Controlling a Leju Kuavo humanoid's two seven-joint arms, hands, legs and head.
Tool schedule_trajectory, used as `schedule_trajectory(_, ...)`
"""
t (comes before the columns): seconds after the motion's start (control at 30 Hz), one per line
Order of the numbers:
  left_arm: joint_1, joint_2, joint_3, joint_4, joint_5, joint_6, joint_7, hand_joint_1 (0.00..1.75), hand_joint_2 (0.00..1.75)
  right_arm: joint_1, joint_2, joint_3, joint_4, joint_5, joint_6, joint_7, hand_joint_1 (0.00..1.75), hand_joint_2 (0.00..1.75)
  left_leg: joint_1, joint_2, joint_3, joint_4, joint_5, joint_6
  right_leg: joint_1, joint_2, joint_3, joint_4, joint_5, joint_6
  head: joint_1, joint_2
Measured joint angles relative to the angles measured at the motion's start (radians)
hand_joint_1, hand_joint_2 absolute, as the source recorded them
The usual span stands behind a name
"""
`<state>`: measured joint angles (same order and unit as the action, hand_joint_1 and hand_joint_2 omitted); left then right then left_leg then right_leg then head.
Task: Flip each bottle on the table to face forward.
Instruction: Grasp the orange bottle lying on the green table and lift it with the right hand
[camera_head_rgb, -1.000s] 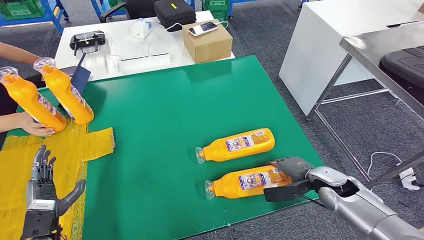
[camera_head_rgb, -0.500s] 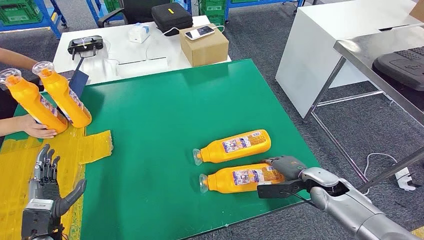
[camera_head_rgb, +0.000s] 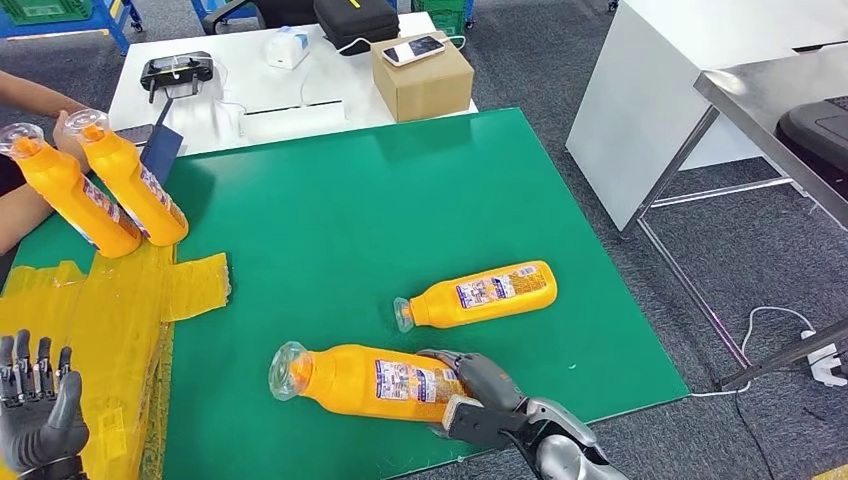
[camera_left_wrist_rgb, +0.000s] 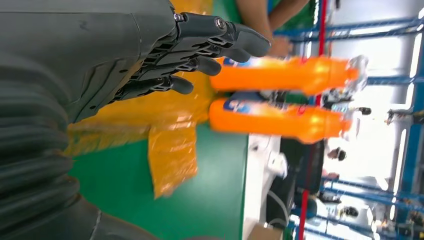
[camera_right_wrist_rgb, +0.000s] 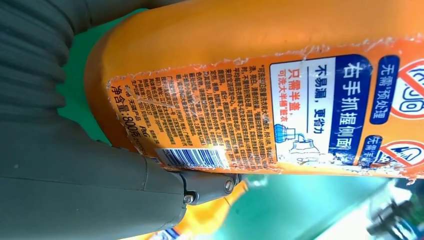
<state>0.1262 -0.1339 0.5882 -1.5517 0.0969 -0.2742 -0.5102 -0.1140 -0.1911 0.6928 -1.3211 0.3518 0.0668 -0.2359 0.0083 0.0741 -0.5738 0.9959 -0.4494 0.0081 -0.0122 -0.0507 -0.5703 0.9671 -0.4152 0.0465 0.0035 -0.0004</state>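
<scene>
Our right hand (camera_head_rgb: 480, 405) grips the base of an orange plastic bottle (camera_head_rgb: 365, 381), lifted above the green table's (camera_head_rgb: 330, 240) six o'clock. Our left hand (camera_head_rgb: 35, 425) is spread, holding nothing.

I see the green surface (camera_head_rgb: 350, 200) carrying one orange bottle (camera_head_rgb: 482, 294) lying on its side mid-right, crumpled yellow plastic sheet (camera_head_rgb: 110, 320) at its left edge, and two upright orange bottles (camera_head_rgb: 120, 190) there.

Held bottle (camera_right_wrist_rgb: 260, 95), back label: "净含量:800克", "不易漏, 更省力", "只需半盖", "右手抓握侧面", "无需预处理"; barcode below. Fine print too small. Other bottles' labels unreadable.
</scene>
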Motion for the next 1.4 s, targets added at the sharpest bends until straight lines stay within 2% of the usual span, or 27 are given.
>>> schedule_trajectory(0.03,0.003,-0.012,0.006,-0.003,0.011,-0.028,0.026,0.00,1.75,0.009,0.018,-0.016,-0.020,-0.014,0.000,-0.006,1.75,1.75,-0.001,-0.002,-0.002,0.000,0.000,0.001,0.000,-0.002,-0.001,0.000,0.000,0.000,0.000,0.000)
schedule_trajectory(0.27,0.011,-0.030,0.006,-0.014,0.015,-0.044,0.035,0.00,1.75,0.017,0.038,-0.043,-0.040,-0.024,0.001,-0.009,1.75,1.75,-0.003,-0.002,-0.003,0.000,0.001,0.001,-0.002,-0.002,-0.003,0.000,0.000,0.000,0.000,0.000)
schedule_trajectory(0.4,0.034,-0.051,-0.025,-0.042,0.009,-0.093,0.051,0.00,1.75,0.015,0.058,-0.066,-0.042,-0.036,-0.010,-0.016,1.75,1.75,-0.003,-0.002,-0.003,0.000,0.001,0.001,-0.002,-0.002,-0.003,0.000,0.000,0.000,0.000,0.000)
schedule_trajectory(0.53,0.077,-0.087,-0.133,-0.092,-0.018,-0.105,0.072,0.00,1.75,-0.010,0.104,-0.104,-0.037,-0.038,-0.032,-0.012,1.75,1.75,-0.004,-0.002,-0.004,0.000,0.001,0.001,-0.002,-0.002,-0.003,0.000,0.000,0.000,0.000,0.000)
schedule_trajectory(0.63,0.105,-0.100,-0.254,-0.124,-0.039,-0.060,0.054,0.00,1.75,-0.048,0.144,-0.128,-0.019,-0.043,-0.040,-0.006,1.75,1.75,-0.004,-0.002,-0.004,0.000,0.001,0.002,-0.002,-0.002,-0.004,0.000,0.001,0.001,0.000,0.000)
schedule_trajectory(0.77,0.124,-0.098,-0.418,-0.158,-0.091,0.028,0.013,0.00,1.75,-0.098,0.197,-0.144,0.018,-0.058,-0.040,-0.002,1.75,1.75,-0.004,-0.002,-0.004,0.000,0.001,0.002,-0.002,-0.002,-0.004,0.000,0.001,0.001,0.000,0.000)
schedule_trajectory(0.93,0.124,-0.080,-0.563,-0.165,-0.098,0.057,0.012,0.00,1.75,-0.156,0.269,-0.143,0.088,-0.078,-0.040,0.004,1.75,1.75,-0.004,-0.002,-0.005,0.000,0.002,0.002,-0.002,-0.002,-0.004,0.001,0.001,0.001,0.000,0.000)
schedule_trajectory(1.17,0.108,-0.056,-0.687,-0.164,-0.117,0.083,0.010,0.00,1.75,-0.240,0.386,-0.090,0.239,-0.093,-0.037,0.010,1.75,1.75,-0.004,-0.002,-0.005,0.000,0.002,0.001,-0.002,-0.002,-0.005,0.001,0.001,0.001,0.000,0.000)
schedule_trajectory(1.4,0.080,-0.043,-0.729,-0.151,-0.138,0.097,0.012,0.00,1.75,-0.267,0.481,0.000,0.403,-0.089,-0.043,0.011,1.75,1.75,-0.004,-0.003,-0.006,0.000,0.002,0.001,-0.002,-0.003,-0.005,0.001,0.001,0.001,0.000,0.000)
